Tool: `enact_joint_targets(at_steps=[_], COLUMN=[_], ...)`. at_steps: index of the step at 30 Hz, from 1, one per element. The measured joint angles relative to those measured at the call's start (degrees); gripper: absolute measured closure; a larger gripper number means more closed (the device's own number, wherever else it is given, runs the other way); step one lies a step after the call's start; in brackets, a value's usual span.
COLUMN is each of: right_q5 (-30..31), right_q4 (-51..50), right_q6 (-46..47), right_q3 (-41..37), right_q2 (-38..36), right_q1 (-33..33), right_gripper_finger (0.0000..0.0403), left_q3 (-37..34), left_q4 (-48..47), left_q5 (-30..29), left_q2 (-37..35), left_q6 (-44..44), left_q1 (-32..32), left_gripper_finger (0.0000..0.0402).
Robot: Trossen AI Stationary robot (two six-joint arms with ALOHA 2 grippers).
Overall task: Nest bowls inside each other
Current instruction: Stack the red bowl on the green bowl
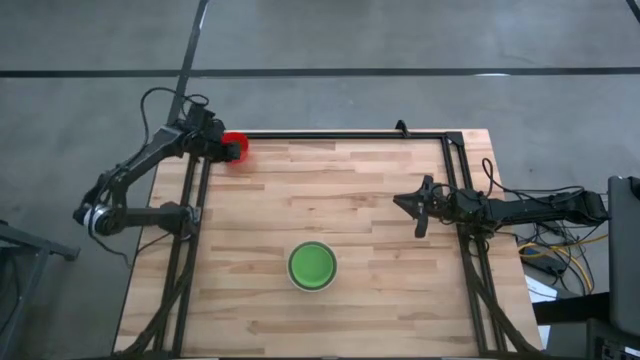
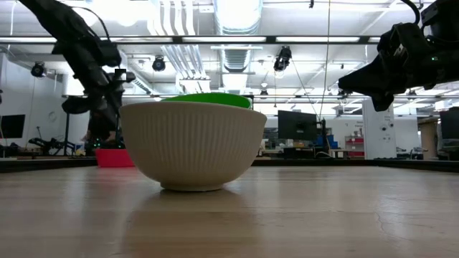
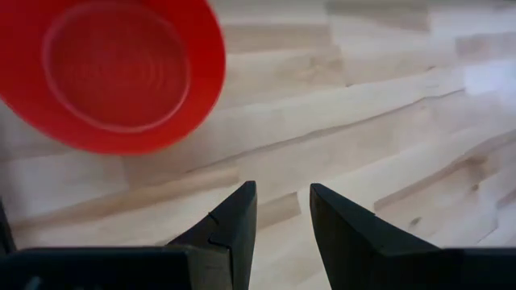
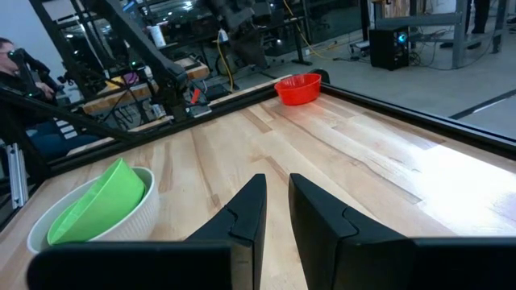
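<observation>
A red bowl (image 1: 236,150) stands upright on the table's far left corner, and the left wrist view looks into it (image 3: 113,72). My left gripper (image 1: 222,147) hovers open just beside and above it, its fingers (image 3: 282,217) over bare wood with nothing between them. Near the table's middle front sits a whitish ribbed bowl (image 2: 192,147). A green bowl (image 4: 101,201) lies tilted inside it. My right gripper (image 1: 415,205) hangs level over the table's right side. A narrow gap (image 4: 278,201) shows between its fingers, which hold nothing.
A black frame rail (image 1: 340,134) runs along the far edge and down both sides of the table. Bare wood lies between the red bowl and the whitish bowl. A person (image 4: 16,64) sits beyond the table in the right wrist view.
</observation>
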Motion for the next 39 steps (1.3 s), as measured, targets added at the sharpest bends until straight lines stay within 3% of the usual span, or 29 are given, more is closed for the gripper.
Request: enact_joint_targets(at_steps=[7, 17, 30, 39], right_q5=[0.0, 0.0, 0.0, 0.0], right_q4=[0.0, 0.0, 0.0, 0.0], right_q6=[0.0, 0.0, 0.0, 0.0], right_q3=[0.0, 0.0, 0.0, 0.0], right_q2=[0.0, 0.0, 0.0, 0.0], right_q1=[0.0, 0.0, 0.0, 0.0], right_gripper_finger=[0.0349, 0.0349, 0.0349, 0.0349], left_q3=[6.0, 18.4, 20.3, 20.3], left_q4=[-2.8, -11.8, -9.9, -7.8], left_q5=[-2.0, -5.8, -3.9, -6.9], left_q2=[6.9, 18.7, 26.6, 27.7], left_q6=[1.5, 11.3, 13.6, 13.1], left_q1=[0.0, -0.1, -0.9, -2.4], left_gripper_finger=[0.0280, 0.0280, 0.0280, 0.0280])
